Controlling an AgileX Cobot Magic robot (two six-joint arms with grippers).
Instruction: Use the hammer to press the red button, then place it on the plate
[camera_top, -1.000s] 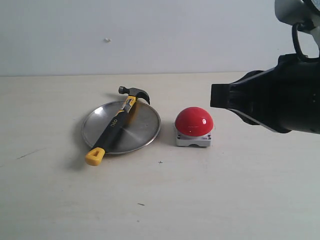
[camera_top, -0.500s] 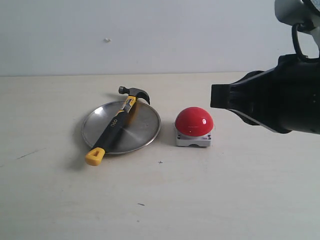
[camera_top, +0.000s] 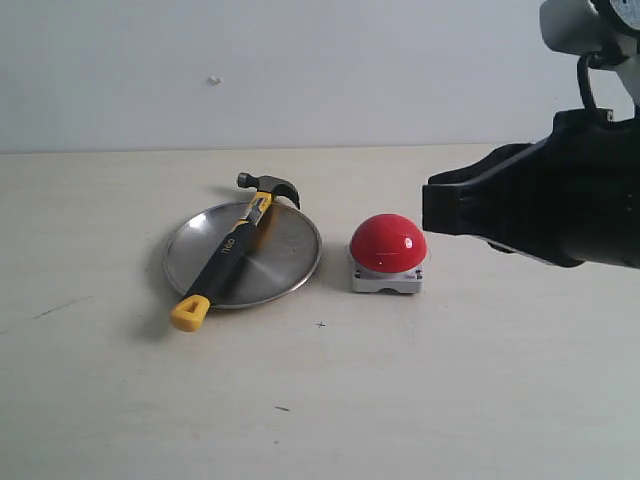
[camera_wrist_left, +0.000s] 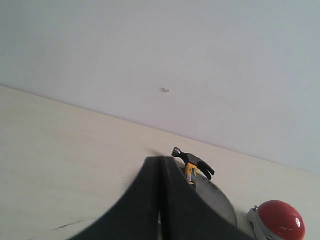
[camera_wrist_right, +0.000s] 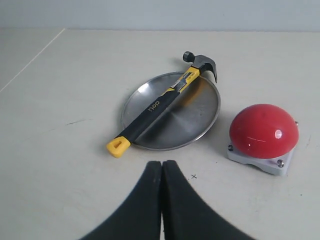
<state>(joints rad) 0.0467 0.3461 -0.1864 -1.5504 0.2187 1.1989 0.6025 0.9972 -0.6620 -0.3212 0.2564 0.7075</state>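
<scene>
**Exterior view: hammer lay slantwise on the plate, with the button between it and the right gripper**

The hammer (camera_top: 232, 250) rested across the plate (camera_top: 290, 262) left of centre. Its long axis ran from the yellow end, past the rim at lower left, up to the dark head, which overhung the rim at upper right. The red button (camera_top: 388, 242) sat just beside the plate, on its right. The right gripper (camera_top: 430, 208) hung at the right edge of the frame, above and to the right of the button, fingers pressed together and holding nothing. The hammer therefore lay to its left, beyond the dome. The left gripper (camera_wrist_left: 161, 161) was absent from this view. Its own camera showed its fingers closed and empty, with the hammer's head just past the tips. Which arm was nearer could not be settled.
</scene>
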